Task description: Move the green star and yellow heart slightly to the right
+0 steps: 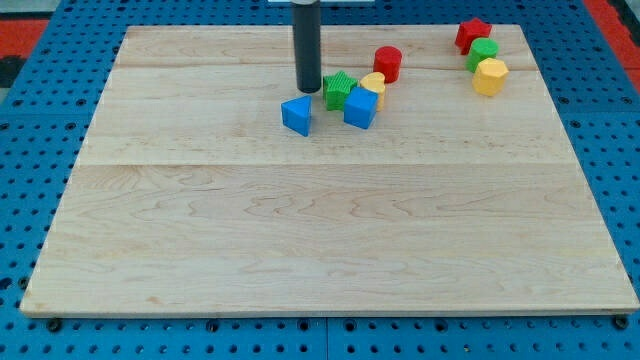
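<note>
My tip (pixel 308 89) sits on the bench (pixel 330 240) near the view's top, centre-left, just left of the green star (pixel 339 90) w/ a thin gap or maybe touching; can't tell which. No jaws on this rig, just the dark rod, so nothing spread or pinched.

Green star is touching the yellow heart (pixel 374 87) on its right. Heart is partly hidden behind the blue cube (pixel 360 108), which sits in front of both, toward the view's bottom. Red cylinder (pixel 388 63) is just above-right of the heart, near it. Blue triangle (pixel 297 115) lies below my tip, apart from the star.

Far group at the view's top right, well apart: red star (pixel 472 34), green block (pixel 483 53) below it, yellow block (pixel 490 76) below that, all touching in a column.
</note>
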Motion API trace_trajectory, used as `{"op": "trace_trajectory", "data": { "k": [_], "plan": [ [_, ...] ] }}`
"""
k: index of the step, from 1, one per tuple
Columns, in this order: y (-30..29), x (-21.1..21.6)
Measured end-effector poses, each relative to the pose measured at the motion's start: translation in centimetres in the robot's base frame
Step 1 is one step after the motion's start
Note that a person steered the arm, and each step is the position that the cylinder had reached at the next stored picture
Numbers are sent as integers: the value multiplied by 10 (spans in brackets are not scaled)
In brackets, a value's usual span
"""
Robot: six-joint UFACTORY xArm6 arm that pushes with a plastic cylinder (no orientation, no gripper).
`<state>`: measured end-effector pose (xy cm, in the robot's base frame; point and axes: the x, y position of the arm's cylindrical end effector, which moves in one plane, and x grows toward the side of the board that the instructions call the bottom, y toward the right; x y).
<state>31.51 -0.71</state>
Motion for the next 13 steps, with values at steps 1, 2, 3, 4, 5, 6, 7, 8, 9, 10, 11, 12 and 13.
{"op": "trace_trajectory", "data": {
  "k": [1,2,3,4,5,6,7,8,9,10,11,12,13],
  "plan": [
    [17,1],
    [35,3],
    [49,3],
    [61,-11],
    [82,-15],
    [84,-15],
    [40,-10],
    [4,2],
    [21,22],
    [40,23],
    [71,20],
    [93,13],
    [111,10]
  ]
}}
